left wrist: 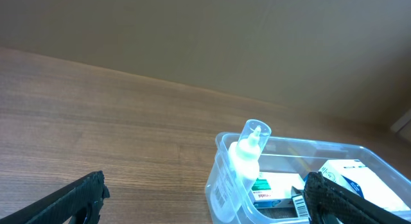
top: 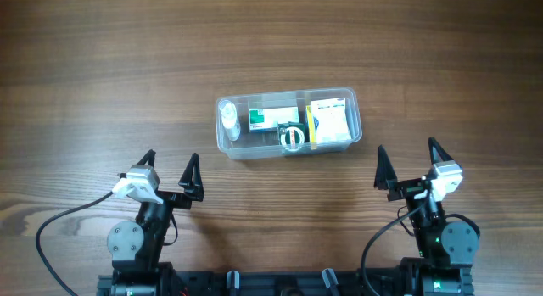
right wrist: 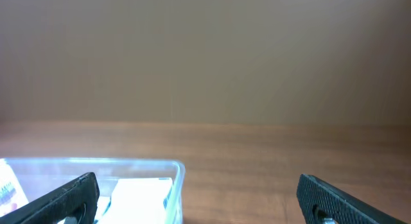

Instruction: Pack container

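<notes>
Jaws on the left gripper [top: 172, 158] and right gripper [top: 407, 147] gape wide, holding nothing, clear of the container [top: 254, 150].

From overhead we look straight down on the wooden table [top: 85, 58], taking in the whole container [top: 355, 109]. Our left wrist camera sits low between its fingers [left wrist: 80, 193], facing across the table toward the container's left end, close by. Our right wrist camera, equally low, catches its right end; all three views share it.
</notes>
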You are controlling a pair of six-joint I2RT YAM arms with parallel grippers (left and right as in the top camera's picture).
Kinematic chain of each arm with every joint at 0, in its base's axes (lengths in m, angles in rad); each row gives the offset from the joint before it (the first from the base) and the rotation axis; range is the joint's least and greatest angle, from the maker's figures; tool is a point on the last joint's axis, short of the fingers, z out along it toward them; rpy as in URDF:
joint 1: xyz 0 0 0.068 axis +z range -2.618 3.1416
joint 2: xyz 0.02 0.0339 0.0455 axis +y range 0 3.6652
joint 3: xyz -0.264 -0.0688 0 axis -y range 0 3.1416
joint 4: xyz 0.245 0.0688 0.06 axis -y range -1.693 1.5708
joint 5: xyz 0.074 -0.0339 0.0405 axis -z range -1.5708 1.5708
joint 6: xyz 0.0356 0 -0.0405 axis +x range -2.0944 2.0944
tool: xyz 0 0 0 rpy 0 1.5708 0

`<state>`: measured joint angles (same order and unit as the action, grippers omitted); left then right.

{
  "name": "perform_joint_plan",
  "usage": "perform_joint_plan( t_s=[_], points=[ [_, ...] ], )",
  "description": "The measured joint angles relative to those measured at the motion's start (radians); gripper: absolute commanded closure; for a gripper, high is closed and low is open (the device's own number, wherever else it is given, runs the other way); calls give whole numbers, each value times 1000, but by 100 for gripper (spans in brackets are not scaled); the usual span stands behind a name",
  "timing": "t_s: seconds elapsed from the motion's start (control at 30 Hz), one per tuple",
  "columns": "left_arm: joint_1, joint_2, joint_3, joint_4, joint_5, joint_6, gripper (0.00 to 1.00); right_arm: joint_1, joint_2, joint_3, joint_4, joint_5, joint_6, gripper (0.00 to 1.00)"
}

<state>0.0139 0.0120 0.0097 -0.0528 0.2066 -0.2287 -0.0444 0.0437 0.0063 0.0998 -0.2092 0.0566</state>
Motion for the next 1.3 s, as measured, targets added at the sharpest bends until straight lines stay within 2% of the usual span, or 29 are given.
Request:
perform_joint_plan(
  t_s=[0.13,1.3],
  points=[
    [0,0,0,0,0,0,0,0,0,0,-89,0,-48,0],
    [0,0,0,0,0,0,0,0,-1,0,-89,0,-82,0]
  ],
)
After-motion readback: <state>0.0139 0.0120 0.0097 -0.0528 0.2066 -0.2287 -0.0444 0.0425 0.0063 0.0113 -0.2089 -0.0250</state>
